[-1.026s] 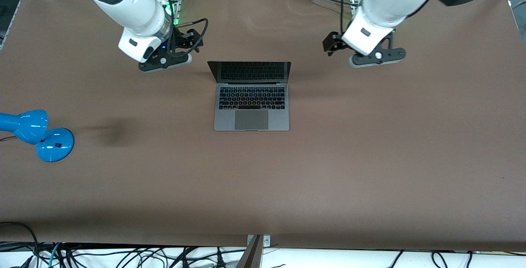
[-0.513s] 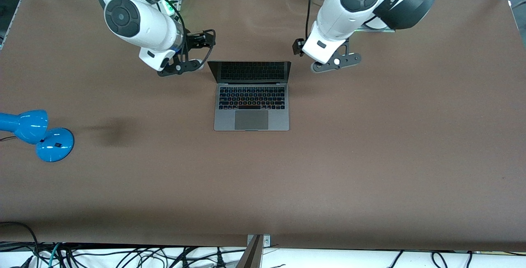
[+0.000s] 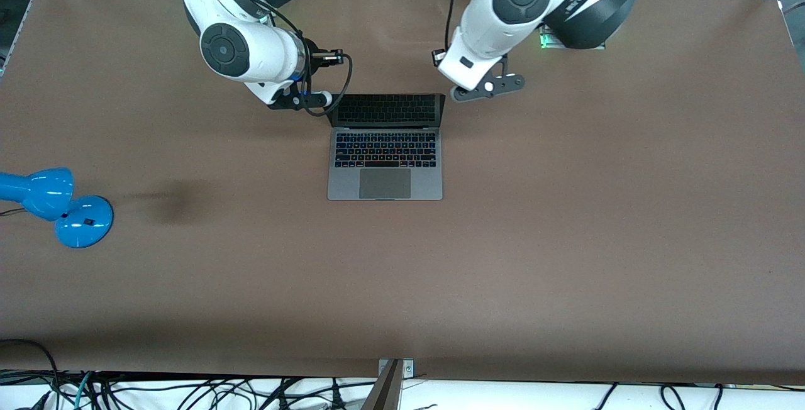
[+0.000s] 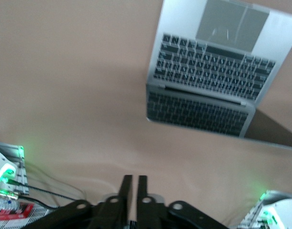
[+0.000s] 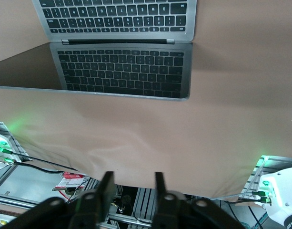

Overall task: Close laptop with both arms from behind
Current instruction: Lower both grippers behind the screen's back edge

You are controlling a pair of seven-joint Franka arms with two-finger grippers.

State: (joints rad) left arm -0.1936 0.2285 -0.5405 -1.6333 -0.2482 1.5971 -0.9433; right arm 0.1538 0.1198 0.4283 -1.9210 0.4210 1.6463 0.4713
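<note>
Brown tabletop is carrying the open laptop at centre; I am lining up left gripper, fingers together, and right gripper, fingers apart, evenly at its lid corners

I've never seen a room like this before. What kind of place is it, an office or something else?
Most likely a robotics lab, not an office. Two white robot arms, the left arm and right arm, stand at a big brown table bearing just an open laptop and a blue lamp, with loose cables along its edge.
</note>
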